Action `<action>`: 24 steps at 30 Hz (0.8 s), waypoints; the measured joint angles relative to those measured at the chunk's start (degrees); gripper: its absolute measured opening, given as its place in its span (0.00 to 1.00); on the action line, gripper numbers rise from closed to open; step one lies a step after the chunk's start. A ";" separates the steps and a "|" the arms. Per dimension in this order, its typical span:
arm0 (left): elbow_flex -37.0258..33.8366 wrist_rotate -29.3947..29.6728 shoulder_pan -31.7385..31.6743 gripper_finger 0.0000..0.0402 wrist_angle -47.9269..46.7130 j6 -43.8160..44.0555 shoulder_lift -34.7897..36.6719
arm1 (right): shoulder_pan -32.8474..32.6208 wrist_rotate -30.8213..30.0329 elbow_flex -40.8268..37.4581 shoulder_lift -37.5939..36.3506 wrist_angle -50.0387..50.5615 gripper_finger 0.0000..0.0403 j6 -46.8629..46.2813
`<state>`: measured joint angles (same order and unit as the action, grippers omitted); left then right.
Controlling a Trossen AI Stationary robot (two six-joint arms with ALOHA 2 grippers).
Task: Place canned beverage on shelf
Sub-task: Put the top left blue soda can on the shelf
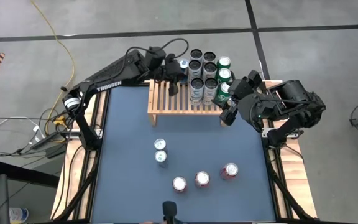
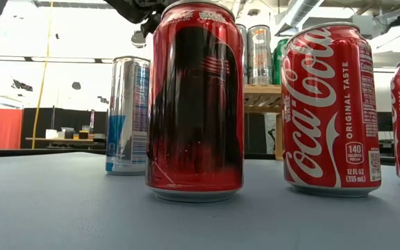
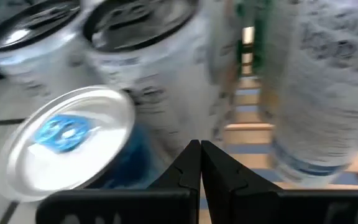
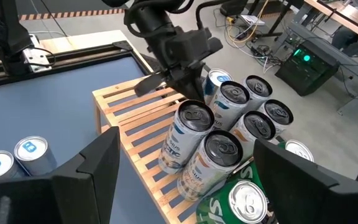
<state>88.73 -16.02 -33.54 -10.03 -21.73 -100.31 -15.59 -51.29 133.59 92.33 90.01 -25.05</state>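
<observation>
Left gripper [image 1: 172, 89] sits pinched shut and empty over the shelf [image 1: 160, 99], upper centre of the high view, right beside a blue-topped can [image 1: 183, 64] and the packed white cans [image 1: 196, 87]. Any sideways swing could knock that cluster over. Right gripper [image 1: 229, 111] hangs with fingers spread wide at the shelf's right end; crowding risks a clash. Loose cans [image 1: 201, 179] wait at lower centre.

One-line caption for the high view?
Left gripper, shut and empty, over the wooden shelf beside stacked cans; right gripper open.

Shelf [image 1: 166, 99]: one. Red cans [image 1: 202, 179]: three. Blue-silver cans on table [image 1: 160, 152]: two.
</observation>
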 joint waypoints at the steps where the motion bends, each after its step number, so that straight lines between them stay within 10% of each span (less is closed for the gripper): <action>1: 0.00 0.84 -0.02 0.00 0.16 0.11 0.00 | 0.00 0.00 0.02 0.00 0.01 0.78 0.01; 24: 0.00 8.72 0.55 0.00 4.67 1.04 -0.07 | 0.00 0.26 0.00 0.00 0.00 0.78 -0.01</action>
<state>88.73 -7.30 -32.99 -5.37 -20.69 -100.38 -15.59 -51.03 133.59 92.33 90.01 -25.06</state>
